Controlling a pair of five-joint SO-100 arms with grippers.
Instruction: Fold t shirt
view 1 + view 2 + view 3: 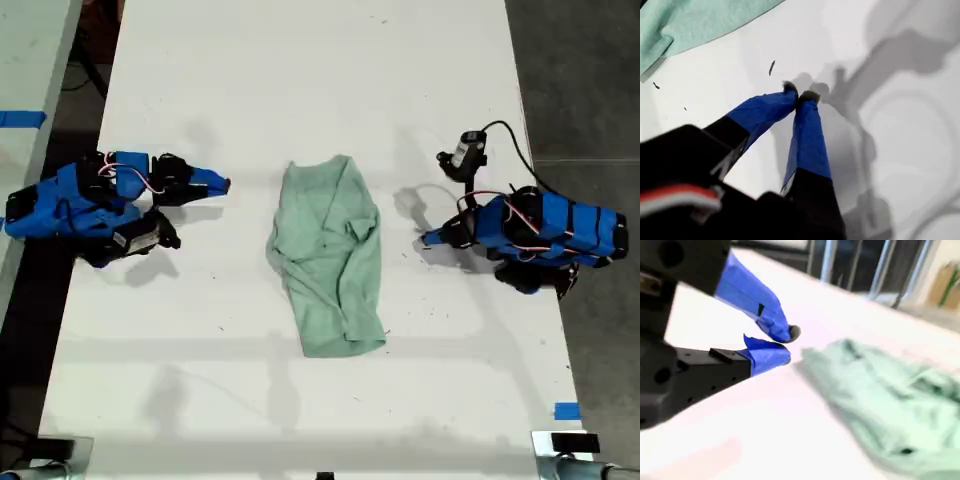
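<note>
White table (300,60) under everything, bare and a bit scuffed. A few dark specks (771,67) sit just ahead of my first gripper (799,96). Blue tape bit (566,410) is on the table edge well behind it, w/ a metal clamp (570,445) nearby. Another blue tape strip (20,118) is on a second pale table (30,60) behind my second gripper (789,344). Far ahead of that one: metal rails (830,260) and smth tan (945,285), too blurry to tell. Dark floor (580,80) on both sides.
</note>
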